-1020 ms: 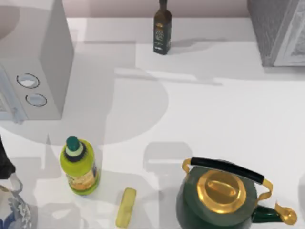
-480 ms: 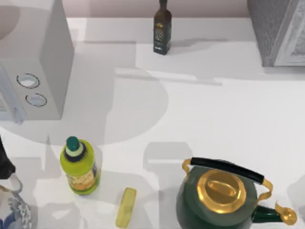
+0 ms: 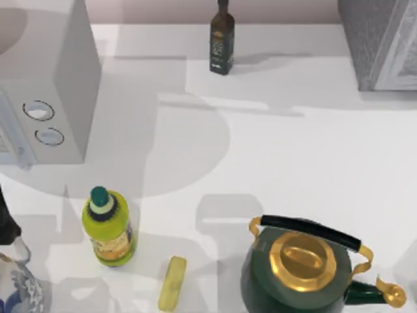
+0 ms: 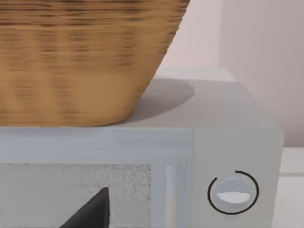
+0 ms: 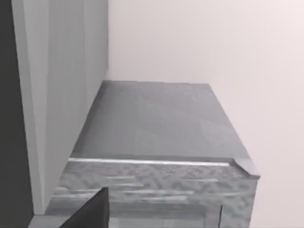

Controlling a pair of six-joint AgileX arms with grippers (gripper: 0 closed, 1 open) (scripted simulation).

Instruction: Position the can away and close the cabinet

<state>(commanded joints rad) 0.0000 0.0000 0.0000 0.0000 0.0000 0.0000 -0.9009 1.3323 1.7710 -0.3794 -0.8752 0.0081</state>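
The can is out of view. The cabinet (image 3: 366, 44), a grey speckled box with a pale framed door (image 3: 402, 57), stands at the table's far right corner. How far the door stands open I cannot tell. In the right wrist view a dark part of my right gripper (image 5: 93, 213) sits close before the cabinet (image 5: 156, 123), with a pale panel (image 5: 61, 95) alongside it. Over on the left, a dark part of my left gripper (image 4: 93, 213) is close to the front of the white box with dials (image 4: 228, 142).
The white box (image 3: 65, 85) stands at far left, with a wicker basket (image 4: 80, 57) on top. A dark bottle (image 3: 222, 40) stands at the back. Near the front are a yellow-green bottle (image 3: 109, 228), a yellow bar (image 3: 172, 283), a green kettle (image 3: 301, 267) and a blue-white vase (image 3: 14, 287).
Nothing on the table has moved. A faint shadow at the table's front right edge has drifted slightly toward the front.
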